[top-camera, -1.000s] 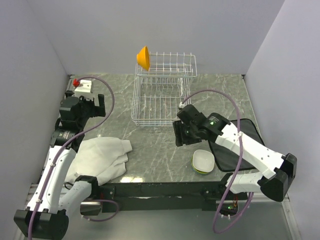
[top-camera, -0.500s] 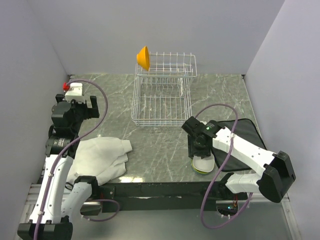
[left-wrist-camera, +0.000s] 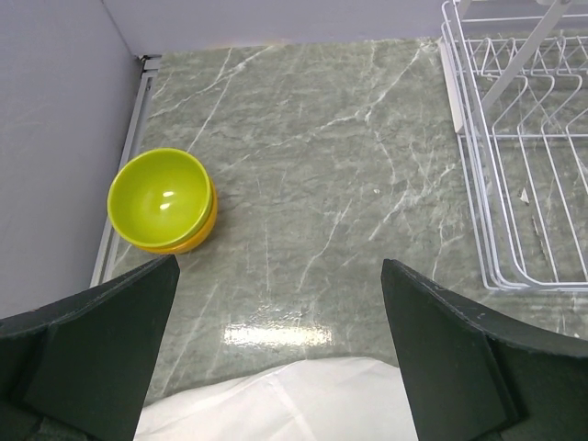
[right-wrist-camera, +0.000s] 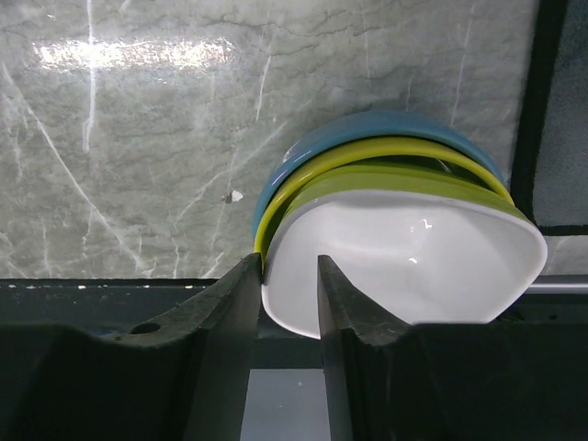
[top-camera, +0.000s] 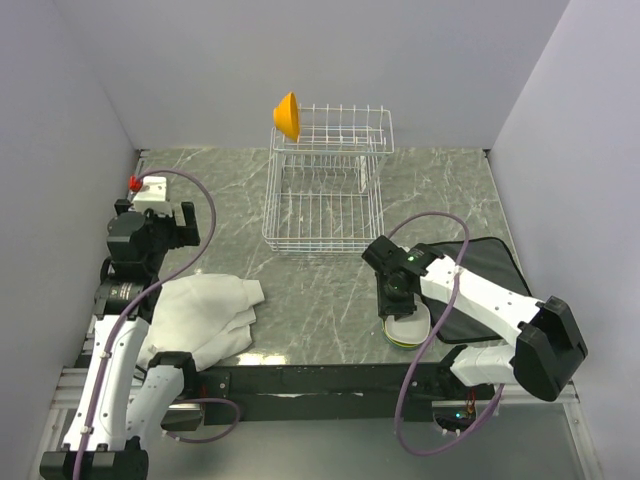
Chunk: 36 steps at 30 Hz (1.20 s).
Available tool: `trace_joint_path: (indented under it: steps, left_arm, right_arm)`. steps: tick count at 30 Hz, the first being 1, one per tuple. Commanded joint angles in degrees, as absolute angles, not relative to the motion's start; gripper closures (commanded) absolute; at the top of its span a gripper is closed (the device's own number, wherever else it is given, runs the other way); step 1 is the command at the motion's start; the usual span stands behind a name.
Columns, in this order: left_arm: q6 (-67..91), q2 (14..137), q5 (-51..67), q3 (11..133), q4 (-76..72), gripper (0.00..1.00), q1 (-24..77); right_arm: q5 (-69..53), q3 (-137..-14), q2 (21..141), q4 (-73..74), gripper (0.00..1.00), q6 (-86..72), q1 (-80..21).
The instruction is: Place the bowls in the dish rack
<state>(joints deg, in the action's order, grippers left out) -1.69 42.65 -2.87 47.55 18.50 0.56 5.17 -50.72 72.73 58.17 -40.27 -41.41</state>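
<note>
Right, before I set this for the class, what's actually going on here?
The right gripper is down at a nested stack near the front edge of the table, its part-open fingers astride the rim of the white-lined top bowl, which sits in a lime bowl and a blue bowl. The left gripper hangs open over the left side, where a second lime bowl sits in an orange bowl. Another orange bowl is already perched on the upper tier of the dish rack.
</note>
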Motion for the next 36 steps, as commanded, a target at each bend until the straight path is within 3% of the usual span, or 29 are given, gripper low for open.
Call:
trace_joint_path:
  steps: [1,8,20,24,36]
  left_arm:
    - [-1.05,40.61,-2.46,46.85,17.67,0.01,0.18]
    - [-0.44,39.73,-1.5,45.97,17.67,0.01,0.18]
    - [-0.44,39.46,-1.5,45.53,17.4,0.01,-1.32]
    - [-0.44,39.46,-1.41,45.79,17.4,0.0,-1.49]
    - [-0.44,44.64,0.26,50.44,17.49,0.01,-1.5]
  right_arm:
    - [5.89,-51.06,73.48,57.13,0.61,-39.64,-41.04]
    - [5.54,-52.91,73.56,56.69,0.56,-39.46,-42.1]
    - [4.92,-51.68,74.62,55.37,0.8,-39.55,-42.01]
    - [5.89,-53.26,74.01,56.77,1.0,-39.55,-42.01]
    - [11.86,-70.3,71.11,61.7,1.0,-36.12,-42.28]
